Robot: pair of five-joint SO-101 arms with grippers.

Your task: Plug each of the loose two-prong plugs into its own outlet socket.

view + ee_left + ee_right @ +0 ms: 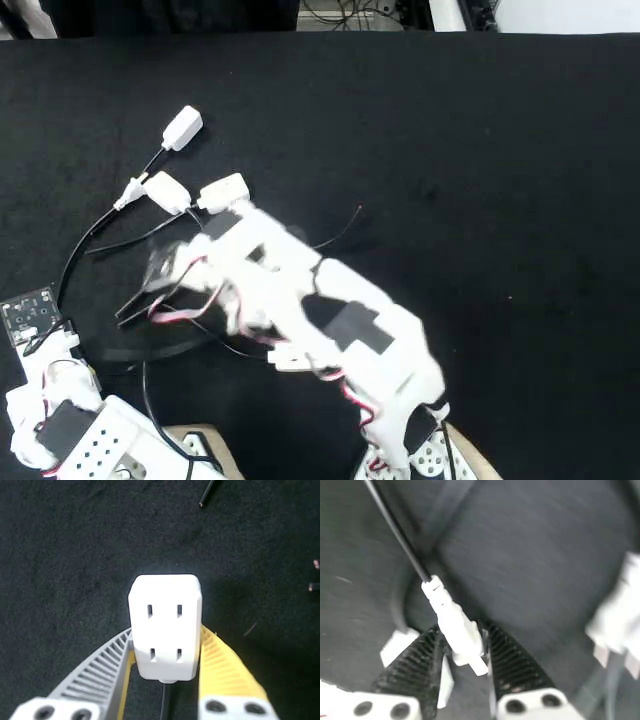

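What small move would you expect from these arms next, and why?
Probably the right gripper should carry its plug toward the outlet block in the left gripper, aiming at a pair of slots: both pairs look empty, and each part is gripped.

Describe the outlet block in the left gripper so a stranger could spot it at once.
At the black table, find the left gripper, with a grey finger and a yellow finger. The outlet block is clamped between them: boxy, white, with two pairs of slots, unlike the slim plug in the black-fingered right gripper.
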